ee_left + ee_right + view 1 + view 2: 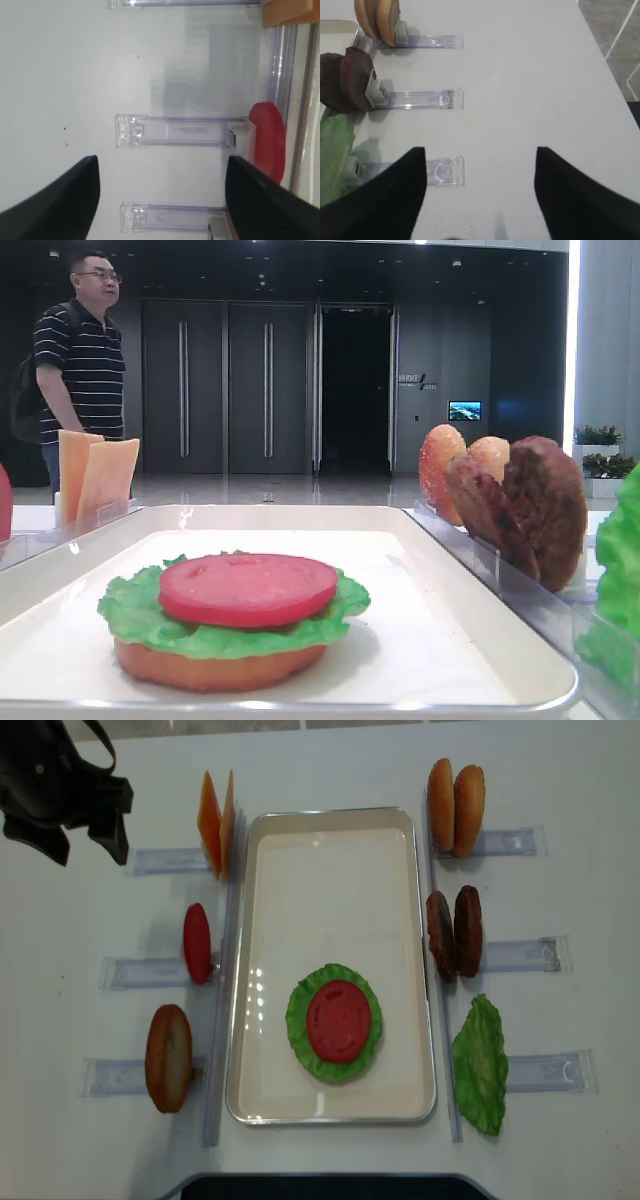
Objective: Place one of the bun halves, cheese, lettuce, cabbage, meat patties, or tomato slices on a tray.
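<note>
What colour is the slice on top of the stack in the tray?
Glossy red: the tomato slice sits on a green lettuce leaf. Clearest in the low exterior view.

one camera sits low at the end of the tray (480, 640), very near, facing along it toward the room. another looks straight down on the whole surface (330, 780), sharing that tray (425, 970). each wrist camera hovers close above the surface, looking down past its own jaws at clear holders (420, 99) beside the tray.
</note>
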`<state>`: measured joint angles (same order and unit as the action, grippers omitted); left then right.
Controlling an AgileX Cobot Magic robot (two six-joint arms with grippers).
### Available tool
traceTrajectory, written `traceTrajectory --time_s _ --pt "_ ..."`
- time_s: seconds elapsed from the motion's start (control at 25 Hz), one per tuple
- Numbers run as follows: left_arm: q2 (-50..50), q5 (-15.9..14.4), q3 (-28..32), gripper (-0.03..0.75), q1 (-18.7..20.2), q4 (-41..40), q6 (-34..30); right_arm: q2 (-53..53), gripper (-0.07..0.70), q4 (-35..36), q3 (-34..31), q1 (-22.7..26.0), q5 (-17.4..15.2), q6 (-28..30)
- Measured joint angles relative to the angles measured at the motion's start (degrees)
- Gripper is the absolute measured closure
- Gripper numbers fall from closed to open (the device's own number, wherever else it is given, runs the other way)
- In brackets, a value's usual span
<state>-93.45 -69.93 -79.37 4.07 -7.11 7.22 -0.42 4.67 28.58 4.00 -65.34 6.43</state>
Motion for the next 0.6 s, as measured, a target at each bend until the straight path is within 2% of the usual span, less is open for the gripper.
traceTrajectory --time_s 0.16,0.4,0.6 --pt "0.0 0.0 0.0 0.125 -1.7 0.0 -0.7 0.0 0.160 0.0 0.0 0.0 0.0 0.0" --pt "0.5 0.0 0.3 0.125 -2.1 1.5 -1.5 0.0 0.160 0.0 0.0 0.0 0.0 0.0" --pt "5.0 0.0 6.0 0.125 -2.1 0.1 -1.6 0.0 0.160 0.0 0.0 0.0 0.0 0.0"
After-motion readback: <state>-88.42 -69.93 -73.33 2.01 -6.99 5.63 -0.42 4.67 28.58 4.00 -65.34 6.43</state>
